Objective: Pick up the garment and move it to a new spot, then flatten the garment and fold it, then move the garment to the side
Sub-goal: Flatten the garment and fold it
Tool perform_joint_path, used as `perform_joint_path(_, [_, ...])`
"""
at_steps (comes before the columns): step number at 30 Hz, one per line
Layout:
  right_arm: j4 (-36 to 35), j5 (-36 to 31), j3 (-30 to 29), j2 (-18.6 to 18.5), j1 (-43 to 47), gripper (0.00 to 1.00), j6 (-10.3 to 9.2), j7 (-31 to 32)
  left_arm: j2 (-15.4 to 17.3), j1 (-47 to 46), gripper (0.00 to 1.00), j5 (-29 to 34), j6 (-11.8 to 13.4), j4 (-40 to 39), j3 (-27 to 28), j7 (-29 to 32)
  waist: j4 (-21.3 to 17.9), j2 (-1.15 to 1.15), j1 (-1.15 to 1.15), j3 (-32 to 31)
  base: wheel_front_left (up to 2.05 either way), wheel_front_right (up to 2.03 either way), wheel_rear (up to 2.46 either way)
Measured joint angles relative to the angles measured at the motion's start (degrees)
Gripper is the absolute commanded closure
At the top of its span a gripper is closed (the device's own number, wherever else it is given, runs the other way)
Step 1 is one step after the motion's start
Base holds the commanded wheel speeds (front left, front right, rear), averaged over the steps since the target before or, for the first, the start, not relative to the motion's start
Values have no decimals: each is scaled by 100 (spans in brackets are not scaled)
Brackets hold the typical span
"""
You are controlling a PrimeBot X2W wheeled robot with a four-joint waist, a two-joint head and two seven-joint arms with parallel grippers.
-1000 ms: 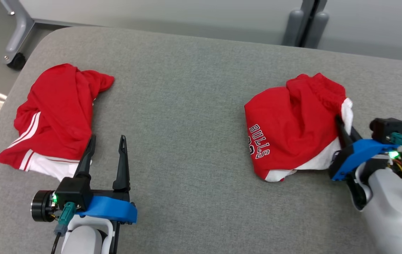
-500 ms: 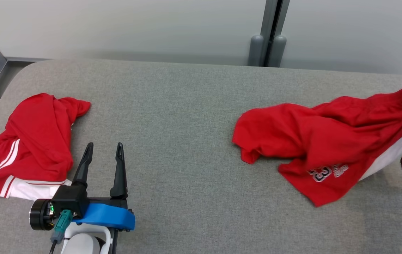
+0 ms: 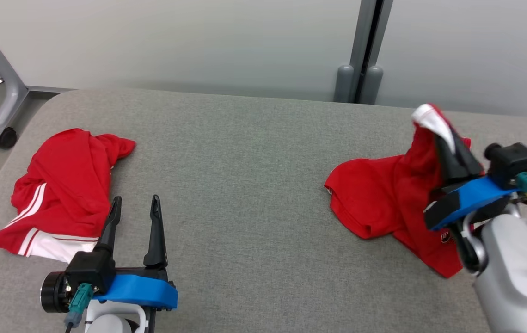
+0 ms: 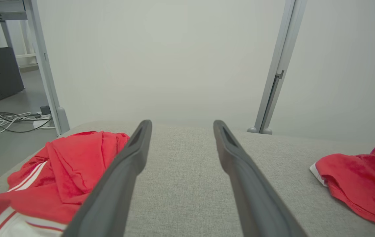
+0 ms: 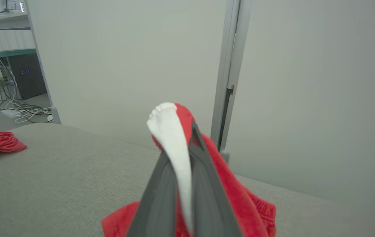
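— Item one: right hand (image 3: 448, 145). Condition?

— Clamped tight on the white trim (image 3: 430, 118) of the garment (image 3: 383, 199), with the trim held up off the tabletop (image 3: 245, 185) at about 3 o'clock. The rest of the cloth trails down and lies on the surface below it.

— Change on record?

— A second ago the garment was a low heap with that hand at its edge. Half a second ago it was dragged out long toward 3 o'clock. Now one end is raised. The head camera has swung, so I won't vouch for how far it travelled.

— Item two: left hand (image 3: 136, 200)?

— Fingers spread wide, holding nothing, at 7 o'clock.

— Item three?

— Other garment (image 3: 64, 180), red with white stripes, crumpled at 9 o'clock just beside the left hand. Not touched.

— Standing of the job?

— My reading is pick-up done and relocation under way. The garment has not been set down at a new spot, and flattening, folding and the move to the side are all outstanding.
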Motion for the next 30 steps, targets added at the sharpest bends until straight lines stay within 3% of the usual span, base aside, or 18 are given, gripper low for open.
perform_joint_path(11, [257, 76, 1747, 1035, 388, 100, 1, -2, 0, 141, 0, -138, 52, 42, -15, 0, 492, 0, 0, -152, 0, 0, 0])
perform_joint_path(16, [625, 257, 2529, 1177, 509, 100, 1, -18, -1, 182, 0, -222, 98, 40, -102, 0, 644, 0, 0, -100, 0, 0, 0])
perform_joint_path(19, [679, 698, 3325, 1204, 602, 97, 1, -24, 0, 180, 0, -287, 107, 64, -138, 0, 690, 0, 0, -41, 0, 0, 0])
perform_joint_path(20, [725, 770, 3489, 1204, 599, 62, 1, -26, 0, 180, 0, -290, 120, 68, -152, 0, 690, 0, 0, -29, 0, 0, 0])
perform_joint_path(21, [762, 826, 3598, 1200, 603, 4, 1, -26, 0, 177, 0, -304, 124, 70, -168, 0, 687, 0, 0, -20, 0, 0, 0])
perform_joint_path(22, [770, 925, 3675, 1198, 603, 0, 1, -26, -1, 173, 0, -331, 141, 75, -181, 0, 680, 0, 1, -13, 0, 0, 0])
perform_joint_path(30, [723, 771, 3858, 1198, 822, 0, 0, -32, 0, 175, 0, -334, 169, 89, -137, 0, 414, 0, 0, -29, 0, 0, 0])
